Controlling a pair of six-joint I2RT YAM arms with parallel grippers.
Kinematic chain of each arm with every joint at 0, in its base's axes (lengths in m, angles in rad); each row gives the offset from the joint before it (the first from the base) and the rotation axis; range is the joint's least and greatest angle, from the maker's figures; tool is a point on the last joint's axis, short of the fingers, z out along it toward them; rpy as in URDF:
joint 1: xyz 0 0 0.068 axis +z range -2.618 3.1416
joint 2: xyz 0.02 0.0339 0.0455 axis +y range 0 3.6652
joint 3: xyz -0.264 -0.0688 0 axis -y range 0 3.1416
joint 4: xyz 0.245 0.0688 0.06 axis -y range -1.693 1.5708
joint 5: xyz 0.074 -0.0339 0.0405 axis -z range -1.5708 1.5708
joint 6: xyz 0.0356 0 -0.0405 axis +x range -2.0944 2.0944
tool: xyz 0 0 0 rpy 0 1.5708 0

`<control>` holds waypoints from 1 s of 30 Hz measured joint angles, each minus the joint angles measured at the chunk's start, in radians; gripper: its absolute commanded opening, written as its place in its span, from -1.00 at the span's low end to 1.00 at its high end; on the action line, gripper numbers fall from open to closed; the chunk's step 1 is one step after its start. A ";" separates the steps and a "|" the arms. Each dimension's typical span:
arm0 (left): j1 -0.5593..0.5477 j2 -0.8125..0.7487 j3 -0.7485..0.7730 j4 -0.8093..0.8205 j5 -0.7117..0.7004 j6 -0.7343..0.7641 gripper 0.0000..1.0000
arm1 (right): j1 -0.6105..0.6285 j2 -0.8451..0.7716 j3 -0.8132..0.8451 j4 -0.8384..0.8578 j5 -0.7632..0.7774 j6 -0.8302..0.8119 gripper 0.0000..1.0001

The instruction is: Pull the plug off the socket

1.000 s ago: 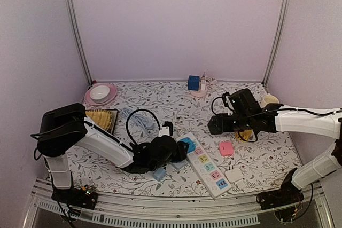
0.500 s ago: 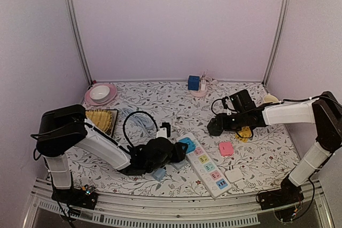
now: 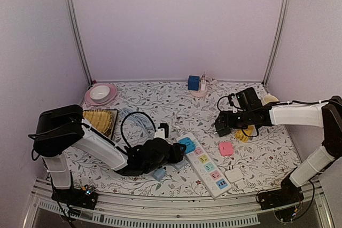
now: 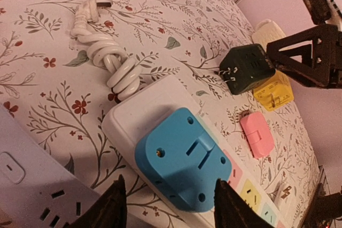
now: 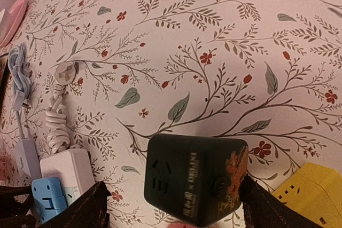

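The blue plug (image 3: 187, 144) (image 4: 181, 166) sits pushed into the end of the white socket strip (image 3: 206, 166) (image 4: 155, 100). My left gripper (image 3: 173, 153) (image 4: 168, 201) is open and straddles the plug's near end; a gap shows at the left finger, while the right finger is at the plug's edge. My right gripper (image 3: 220, 129) (image 5: 173, 206) is open around a black cube adapter (image 5: 197, 180) (image 4: 248, 68), with clear space at its left finger.
A yellow adapter (image 3: 245, 133) and a pink one (image 3: 226, 148) lie right of the strip, with a white square one (image 3: 233, 175) nearer. A coiled white cord (image 4: 115, 62) leads off the strip's end. A pink plate (image 3: 100, 94) and a blue cube (image 3: 193, 83) sit at the back.
My right arm has shifted a little to the right and its jaws have widened around the black cube. The left arm crept slightly; the blue plug stays in the strip.
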State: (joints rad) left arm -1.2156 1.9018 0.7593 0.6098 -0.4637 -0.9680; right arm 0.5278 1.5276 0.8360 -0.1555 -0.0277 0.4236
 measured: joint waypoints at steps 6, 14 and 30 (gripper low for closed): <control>0.000 0.000 -0.003 0.007 0.000 0.000 0.15 | 0.000 -0.086 0.000 -0.055 0.051 -0.011 0.70; 0.000 -0.012 -0.033 0.038 0.003 0.003 0.14 | 0.112 -0.152 -0.011 -0.086 0.106 -0.025 0.73; -0.001 -0.072 -0.173 0.164 -0.023 -0.016 0.14 | 0.530 0.153 0.161 -0.124 0.318 -0.023 0.75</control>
State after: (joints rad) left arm -1.2167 1.8297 0.5861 0.7742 -0.4866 -0.9844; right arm 1.0580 1.6810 0.9970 -0.2794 0.2905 0.4007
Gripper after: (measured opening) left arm 0.569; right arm 0.874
